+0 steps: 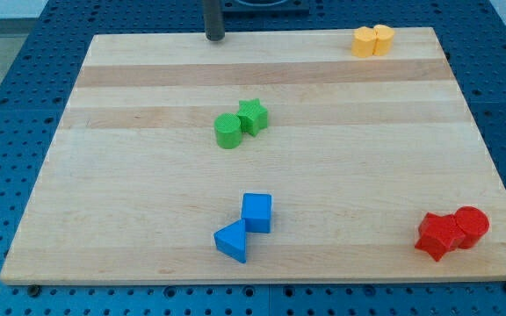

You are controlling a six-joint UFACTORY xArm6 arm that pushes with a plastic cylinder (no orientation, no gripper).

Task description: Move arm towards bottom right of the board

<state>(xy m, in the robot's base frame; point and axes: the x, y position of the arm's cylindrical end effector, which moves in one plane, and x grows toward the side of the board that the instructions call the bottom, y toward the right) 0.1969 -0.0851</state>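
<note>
My tip (214, 38) sits at the far edge of the pale wooden board (130, 228), left of centre, touching no block.

I have no fingers, just a bare rod holding nothing. At the near right corner lie the red star block (437, 235) and red cylinder (472, 225), touching; green star (253, 115) and green cylinder (227, 131) sit mid-board, well apart from me.
</note>
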